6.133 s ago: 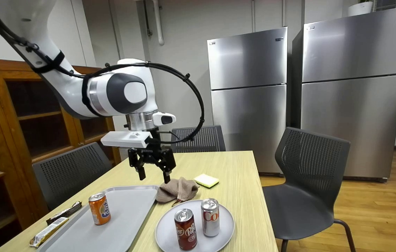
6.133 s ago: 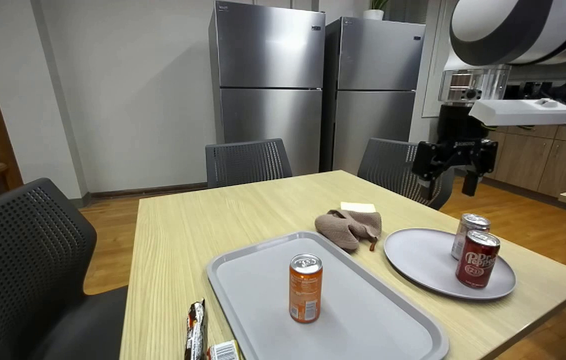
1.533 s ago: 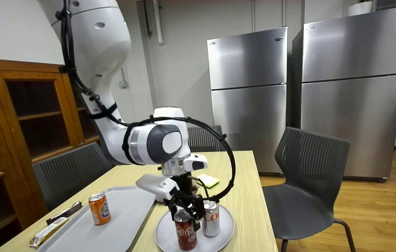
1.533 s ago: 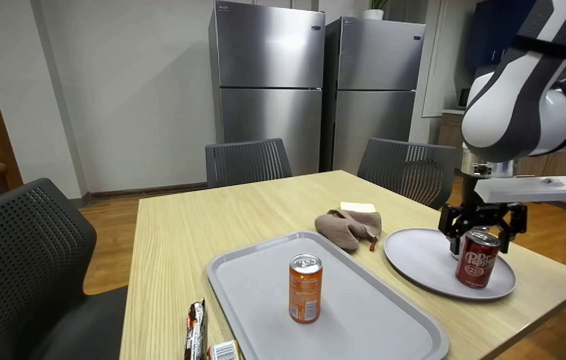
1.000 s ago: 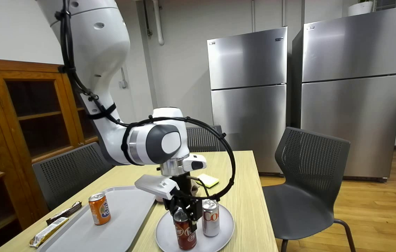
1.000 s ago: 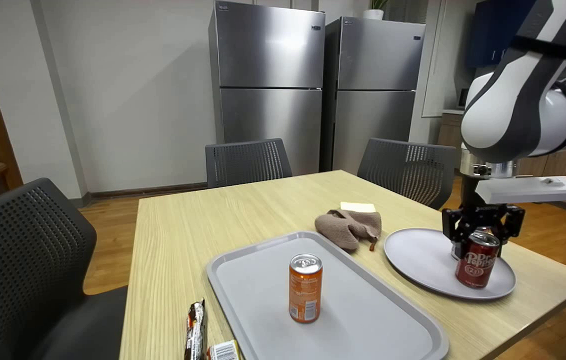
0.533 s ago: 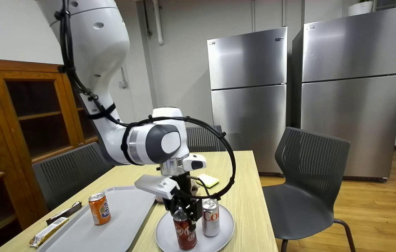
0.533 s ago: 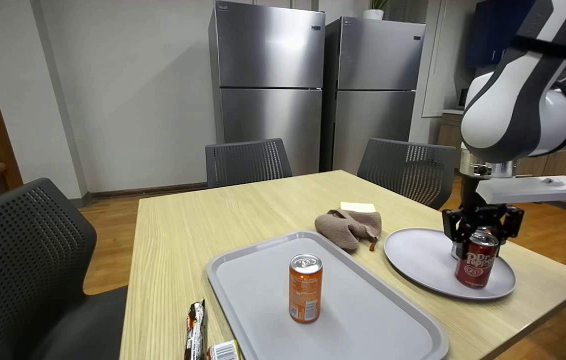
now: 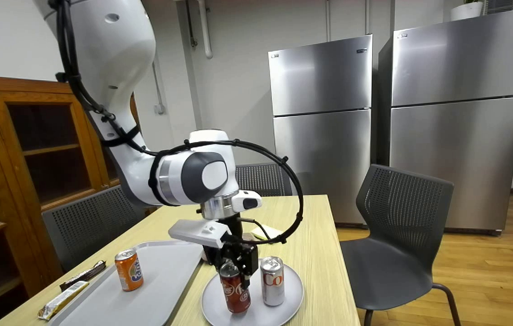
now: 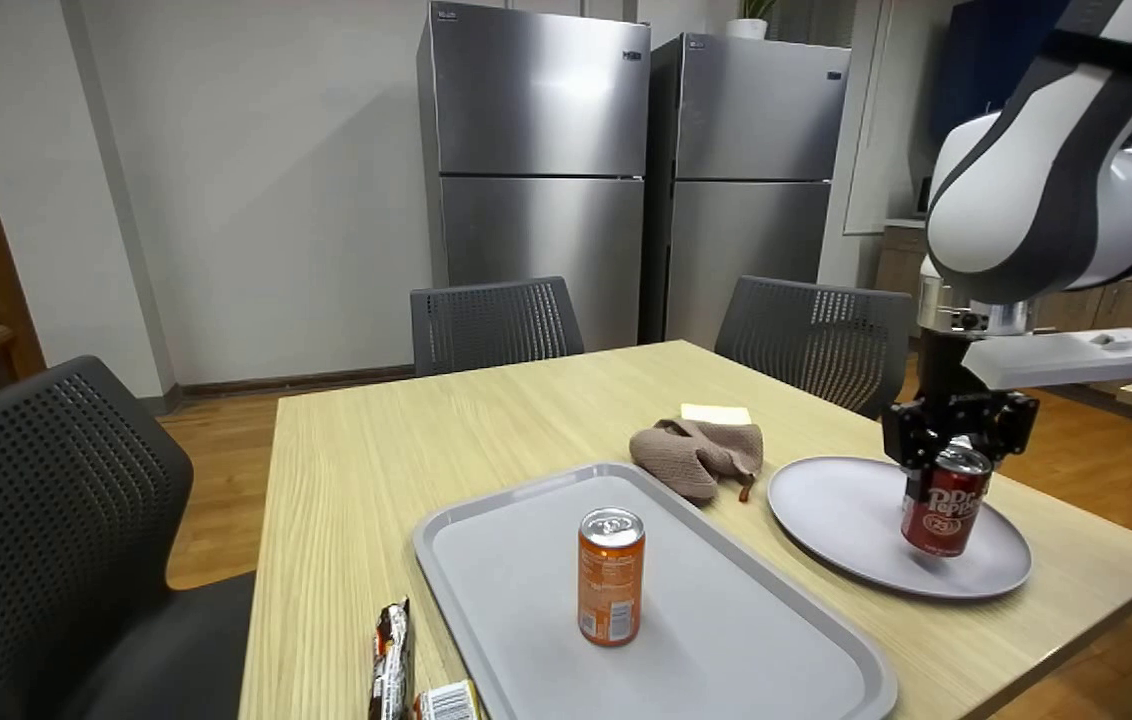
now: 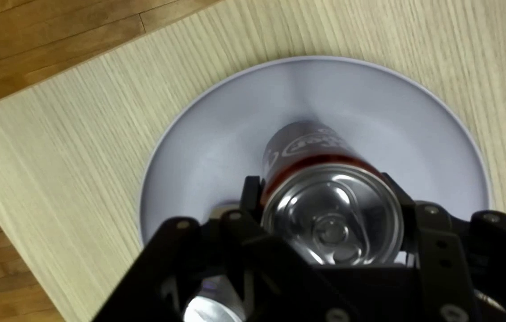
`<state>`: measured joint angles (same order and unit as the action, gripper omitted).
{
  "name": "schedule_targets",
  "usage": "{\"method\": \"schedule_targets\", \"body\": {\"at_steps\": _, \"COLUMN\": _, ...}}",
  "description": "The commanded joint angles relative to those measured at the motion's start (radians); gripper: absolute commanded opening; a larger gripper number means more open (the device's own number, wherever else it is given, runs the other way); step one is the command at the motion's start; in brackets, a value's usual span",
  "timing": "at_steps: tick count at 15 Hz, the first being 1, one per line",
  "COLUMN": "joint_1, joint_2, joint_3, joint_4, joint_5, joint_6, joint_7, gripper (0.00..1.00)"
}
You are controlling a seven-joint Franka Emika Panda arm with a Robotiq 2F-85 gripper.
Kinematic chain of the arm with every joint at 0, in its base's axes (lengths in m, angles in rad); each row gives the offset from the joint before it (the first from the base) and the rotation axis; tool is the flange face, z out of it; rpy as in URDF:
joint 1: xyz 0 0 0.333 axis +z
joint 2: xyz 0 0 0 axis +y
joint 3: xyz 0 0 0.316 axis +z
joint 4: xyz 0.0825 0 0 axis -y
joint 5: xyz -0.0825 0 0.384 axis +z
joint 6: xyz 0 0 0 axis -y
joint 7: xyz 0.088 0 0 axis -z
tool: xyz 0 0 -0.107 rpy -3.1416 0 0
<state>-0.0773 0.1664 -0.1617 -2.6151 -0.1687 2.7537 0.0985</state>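
The red can (image 10: 944, 515) is held by the end effector (image 11: 324, 192): the two black fingers (image 11: 251, 197) stand partly apart, as wide as the can needs, and they press on its upper part from opposite sides. The can is directly below the body of the end effector, over the round plate (image 11: 436, 147); its base seems to be just clear of the plate. The can is a smooth metal cylinder with white printed letters and a shiny top with a pull ring. The plate is rather matt, greyish violet, with a thin raised rim. On it, near the red can, a silver can (image 9: 273, 280) stands upright, of similar cylinder shape. The tabletop (image 10: 486, 430) is pale wood with fine straight grain. There lies a smooth grey tray (image 10: 746, 640) with rounded corners, and an orange can (image 10: 611, 575) stands upright on it. Near both the tray and the plate is a crumpled brown cloth (image 10: 696, 460) of rough weave, with a flat yellowish sponge (image 10: 716, 413) just beside it. Two snack bars (image 9: 83, 275) in glossy wrappers lie beside the tray.
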Motion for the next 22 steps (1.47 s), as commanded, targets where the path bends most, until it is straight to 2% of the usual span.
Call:
{"method": "schedule_targets", "body": {"at_steps": 1, "joint_1": 0.015, "joint_2": -0.104, "joint_3": 0.027, "joint_4": -0.047, "joint_5": -0.007, "joint_6": -0.038, "joint_7": -0.053, "gripper": 0.39}}
{"method": "schedule_targets", "body": {"at_steps": 11, "joint_1": 0.095, "joint_2": -0.204, "joint_3": 0.160, "joint_4": -0.122, "joint_5": 0.060, "joint_6": -0.041, "joint_7": -0.133, "gripper": 0.39}}
{"method": "schedule_targets", "body": {"at_steps": 22, "joint_1": 0.215, "joint_2": -0.215, "joint_3": 0.281, "joint_4": -0.125, "joint_5": 0.350, "joint_6": -0.056, "joint_7": -0.327, "gripper": 0.39}}
